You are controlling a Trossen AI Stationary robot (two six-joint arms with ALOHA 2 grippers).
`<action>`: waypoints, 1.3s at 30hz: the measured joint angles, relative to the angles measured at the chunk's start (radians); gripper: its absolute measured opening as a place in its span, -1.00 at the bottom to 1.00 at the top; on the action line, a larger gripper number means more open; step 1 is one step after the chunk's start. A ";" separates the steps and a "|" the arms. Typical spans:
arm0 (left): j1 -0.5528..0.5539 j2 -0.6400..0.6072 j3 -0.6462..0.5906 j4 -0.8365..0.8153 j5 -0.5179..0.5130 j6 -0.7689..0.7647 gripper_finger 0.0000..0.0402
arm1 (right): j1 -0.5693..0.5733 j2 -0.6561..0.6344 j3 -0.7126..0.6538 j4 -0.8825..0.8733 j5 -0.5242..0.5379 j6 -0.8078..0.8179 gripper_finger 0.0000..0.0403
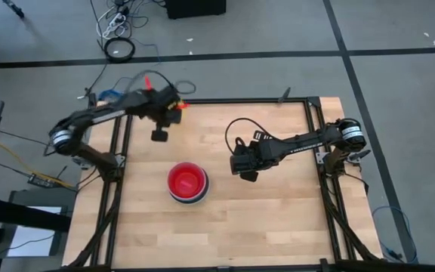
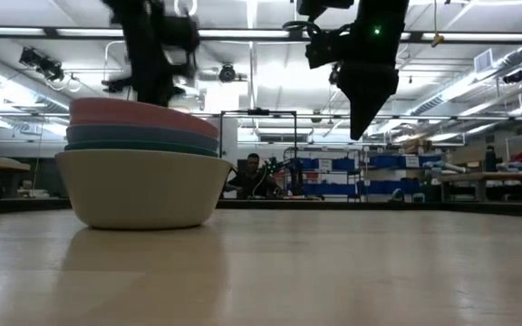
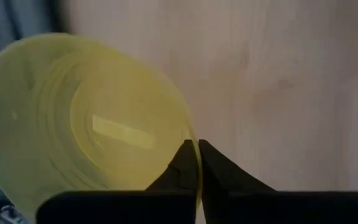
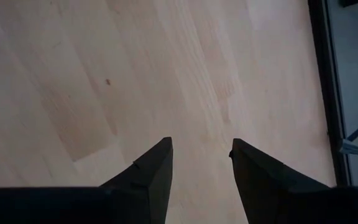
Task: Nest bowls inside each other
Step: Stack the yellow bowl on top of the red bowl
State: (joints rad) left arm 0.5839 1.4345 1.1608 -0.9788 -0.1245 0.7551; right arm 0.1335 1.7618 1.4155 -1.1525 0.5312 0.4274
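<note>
- Two arms reach over the table (image 1: 278, 219); each hand is told below.
- Left hand (image 3: 197, 163): its fingers are pressed together on the rim of the yellow bowl (image 3: 86, 124), with the thin edge pinched between the tips. In the left wrist view the bowl's hollow faces the camera and bare wood shows beside it.
- From above, the left hand (image 1: 159, 134) is over the far left part of the table, near the back edge, and its arm looks blurred.
- Right hand (image 4: 201, 163): its fingers stand apart with a clear gap and nothing between them. The right wrist view shows only bare wood under the tips, with the table's dark frame off to one side.
- From above, the right hand (image 1: 245, 171) is right of centre, well apart from the stack (image 1: 186, 183).
- In the low view the right hand (image 2: 363, 113) hangs above the tabletop, touching nothing.
- The stack stands a little left of the table's centre, apart from both hands.
- From above, the red bowl (image 1: 186, 180) is the top of the stack, inside a blue rim.
- From table height the stack shows a pale bowl (image 2: 143, 186) at the bottom, then teal, blue and pink rims nested above it.
</note>
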 joint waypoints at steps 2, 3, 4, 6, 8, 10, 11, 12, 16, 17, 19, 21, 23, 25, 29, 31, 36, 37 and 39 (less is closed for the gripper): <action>-0.029 -0.054 0.108 -0.099 0.056 -0.090 -0.97 | 0.000 0.000 0.000 -0.001 0.000 0.000 -0.25; -0.052 -0.080 0.151 -0.139 0.109 -0.149 -0.98 | 0.000 0.000 0.000 -0.002 0.000 0.000 -0.25; -0.086 -0.103 0.183 -0.172 0.160 -0.213 -0.98 | 0.001 0.000 0.000 -0.002 0.000 0.001 -0.25; -0.189 -0.146 0.214 -0.198 0.198 -0.329 -0.98 | 0.006 0.000 0.000 -0.002 0.000 0.006 -0.25; -0.320 -0.180 0.211 -0.175 0.199 -0.446 -0.98 | 0.014 0.000 0.000 -0.003 0.000 0.007 -0.25; -0.459 -0.189 0.198 -0.124 0.197 -0.579 -0.98 | 0.023 0.000 0.000 -0.008 -0.001 0.015 -0.26; -0.529 -0.188 0.189 -0.093 0.185 -0.641 -0.98 | 0.029 0.000 0.000 -0.018 0.000 0.022 -0.26; -0.604 -0.183 0.174 -0.059 0.157 -0.696 -0.98 | 0.034 0.000 0.000 -0.029 0.000 0.031 -0.27; -0.840 -0.122 0.134 0.073 0.016 -0.845 -0.99 | 0.056 0.000 0.000 -0.063 0.000 0.068 -0.28; -0.882 -0.102 0.128 0.078 -0.017 -0.877 -0.99 | 0.062 0.000 0.000 -0.066 0.000 0.074 -0.29; -0.936 -0.055 0.122 0.081 -0.074 -0.937 -0.99 | 0.074 0.000 0.000 -0.065 0.000 0.077 -0.29; -0.970 -0.013 0.110 0.086 -0.117 -0.990 -0.99 | 0.084 0.000 0.000 -0.065 0.000 0.077 -0.30; -0.980 0.028 0.103 0.075 -0.146 -1.027 -0.98 | 0.095 0.000 0.000 -0.063 0.000 0.078 -0.30; -0.979 0.062 0.101 0.070 -0.161 -1.056 -0.96 | 0.103 0.000 0.000 -0.062 0.000 0.079 -0.30; -0.964 0.092 0.101 0.068 -0.161 -1.124 -0.85 | 0.122 0.000 0.000 -0.057 0.000 0.094 -0.29; -0.963 0.092 0.101 0.068 -0.141 -1.150 -0.76 | 0.130 0.000 0.000 -0.055 0.000 0.096 -0.29; -0.964 0.081 0.110 0.023 -0.134 -1.204 -0.56 | 0.133 0.000 0.000 -0.042 0.000 0.098 -0.29; -0.964 0.082 0.118 -0.002 -0.133 -1.214 -0.53 | 0.133 0.000 0.000 -0.041 0.000 0.098 -0.29; -0.964 0.082 0.132 -0.049 -0.132 -1.236 -0.45 | 0.133 0.000 0.000 -0.036 0.000 0.098 -0.29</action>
State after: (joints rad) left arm -0.3798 1.5162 1.2929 -1.0279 -0.2568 -0.4805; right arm 0.2661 1.7618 1.4155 -1.1884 0.5312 0.5255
